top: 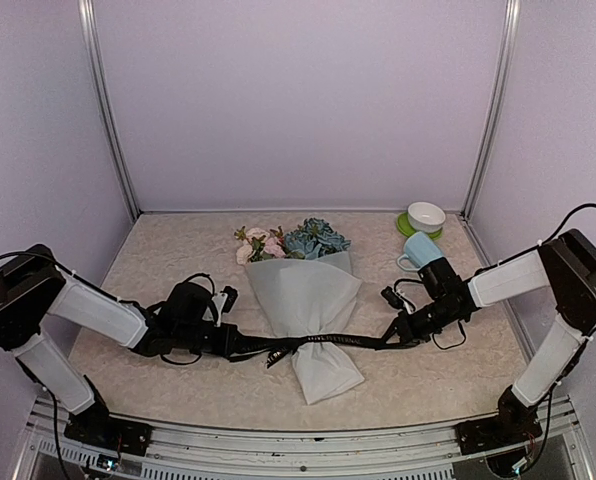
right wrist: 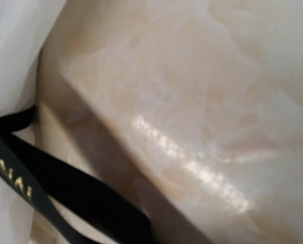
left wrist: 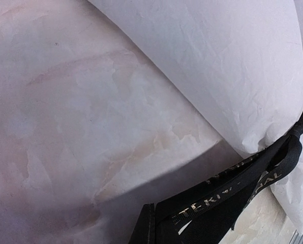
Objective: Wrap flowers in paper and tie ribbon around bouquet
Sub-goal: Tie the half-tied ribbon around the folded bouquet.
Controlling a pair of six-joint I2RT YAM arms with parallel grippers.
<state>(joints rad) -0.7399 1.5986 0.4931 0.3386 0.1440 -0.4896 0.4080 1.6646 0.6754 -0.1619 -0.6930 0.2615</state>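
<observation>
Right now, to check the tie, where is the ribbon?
In the top view the ribbon crosses the bouquet below its middle, stretched between the left pincer and the right pincer.
</observation>
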